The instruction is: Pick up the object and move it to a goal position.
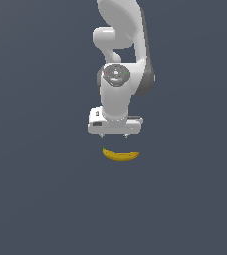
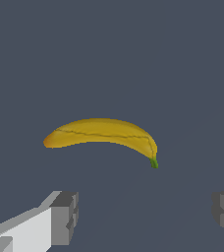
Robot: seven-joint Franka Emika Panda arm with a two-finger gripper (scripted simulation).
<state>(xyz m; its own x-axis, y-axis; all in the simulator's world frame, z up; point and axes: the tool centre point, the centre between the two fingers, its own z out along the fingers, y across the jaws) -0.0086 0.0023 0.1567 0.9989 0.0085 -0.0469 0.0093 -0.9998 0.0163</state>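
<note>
The banana [image 1: 120, 155] lies flat on the dark surface [image 1: 36, 199], just below the pincer [image 1: 114, 135] in the exterior view and apart from it; nothing touches it yet; in the wrist view the banana [image 2: 101, 133] shows whole, its green stem end toward one finger, with the two grey fingertips [image 2: 65, 218] spread wide and well clear of it, so the pincer [image 2: 143, 214] is released and holds nothing; by my judgement the task has barely begun: the arm is poised above the fruit, while the descent, the closing, the lift and the carry to the goal are all left; no goal marker shows in either view.
</note>
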